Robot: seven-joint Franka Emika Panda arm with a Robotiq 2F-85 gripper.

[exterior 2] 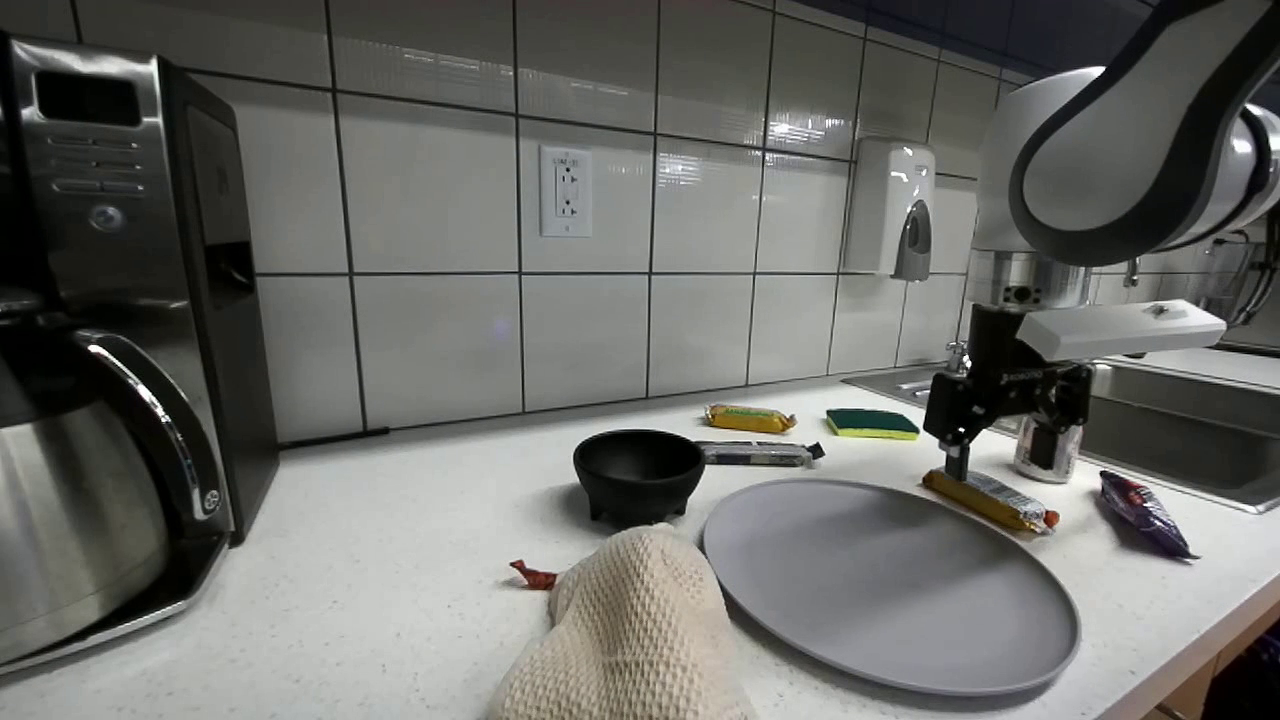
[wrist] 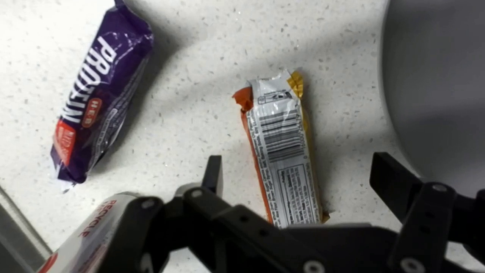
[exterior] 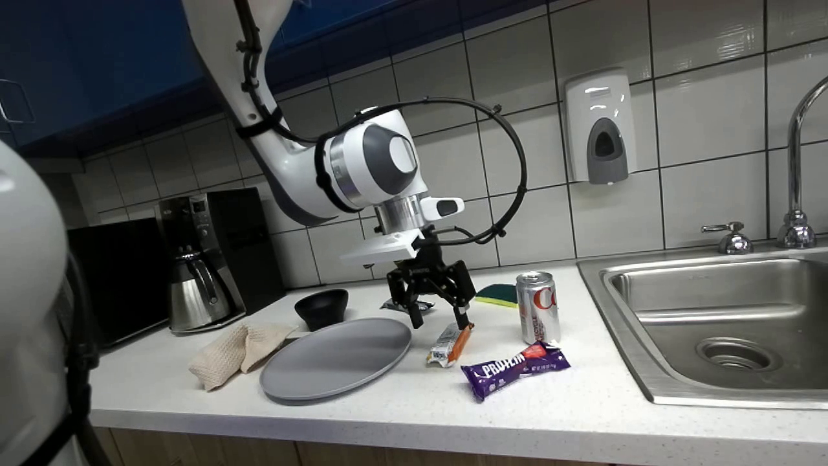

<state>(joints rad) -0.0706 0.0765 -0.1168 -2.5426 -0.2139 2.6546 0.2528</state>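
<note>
My gripper (wrist: 297, 167) is open and empty, pointing down. A snack bar (wrist: 280, 144) with a silver barcoded underside and orange and yellow edges lies on the counter between its fingers in the wrist view, apart from both. In both exterior views the gripper (exterior: 440, 323) (exterior 2: 1005, 460) is low over the far end of this bar (exterior: 446, 348) (exterior 2: 985, 500). A purple protein bar (wrist: 100, 91) (exterior: 514, 370) and a silver can (exterior: 538, 307) (wrist: 94, 231) are on one side. A grey plate (exterior: 336, 359) (wrist: 435, 87) is on the other.
A black bowl (exterior 2: 640, 475), beige cloth (exterior 2: 640, 640), silver-wrapped bar (exterior 2: 760, 454), yellow bar (exterior 2: 750, 418) and green sponge (exterior 2: 872, 423) lie on the counter. A red wrapper end (exterior 2: 533, 575) shows beside the cloth. A sink (exterior: 621, 349) and a coffee maker (exterior: 200, 291) flank the area.
</note>
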